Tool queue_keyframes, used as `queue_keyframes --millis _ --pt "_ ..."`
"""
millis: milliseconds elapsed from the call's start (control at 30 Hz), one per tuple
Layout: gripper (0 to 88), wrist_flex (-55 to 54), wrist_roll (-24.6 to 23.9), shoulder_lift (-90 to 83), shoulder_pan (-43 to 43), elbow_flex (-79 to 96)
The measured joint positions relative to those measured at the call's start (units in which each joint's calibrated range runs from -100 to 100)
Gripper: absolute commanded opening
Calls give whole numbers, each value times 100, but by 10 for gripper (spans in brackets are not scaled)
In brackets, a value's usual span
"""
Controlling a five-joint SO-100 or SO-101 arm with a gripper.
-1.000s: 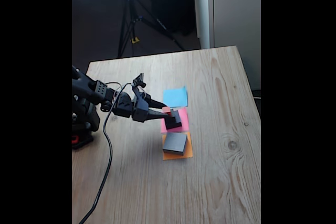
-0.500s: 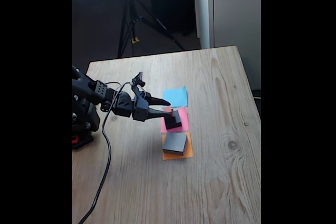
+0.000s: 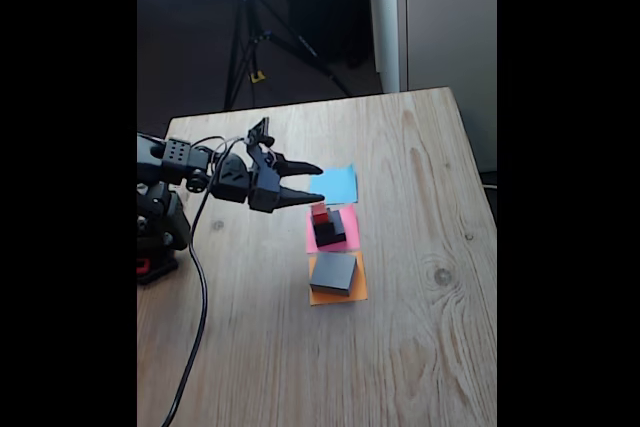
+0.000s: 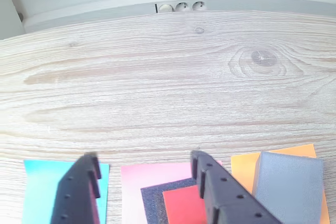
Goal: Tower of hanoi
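Tower of Hanoi blocks on a pale, knotted wooden worktop (image 3: 420, 347), seen in the fixed view and the wrist view. Behind the worktop in the fixed view stand a dark backdrop, a black tripod (image 3: 262, 32) and a light wall panel; black bars close off both sides of that picture. In the wrist view the far edge of the worktop meets a pale wall strip.

The hand (image 3: 318, 183) hovers above the worktop, released, its two black fingers spread and nothing between them. In the fixed view its tips lie over the near edge of the blue paper square (image 3: 335, 185). Just below the tips, on the pink paper square (image 3: 349, 232), stands a black block (image 3: 330, 233) with a red cube (image 3: 319, 213) on top. Further below the hand, the wide grey block (image 3: 333, 272) lies flat on the orange paper square (image 3: 338, 294), apart from the pink stack. A black cable (image 3: 193, 297) trails from the arm across the worktop to the lower edge.

In the wrist view the fingers (image 4: 220, 195) enter from the lower edge, and the red cube (image 4: 181, 208) shows in the gap between them, resting on a dark, grainy block face (image 4: 155, 199). The lower frame edge cuts off the stack, so its tiers cannot be counted there. In the fixed view a separate small dark grey block cannot be made out.
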Motion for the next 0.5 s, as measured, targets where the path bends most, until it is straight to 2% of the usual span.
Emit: queue_keyframes --millis 300,433,500 --pt "2 3955 -885 -359 124 -2651" --pt "2 5212 -972 -359 640 -3746" --pt "2 5805 -833 -359 857 -4320"
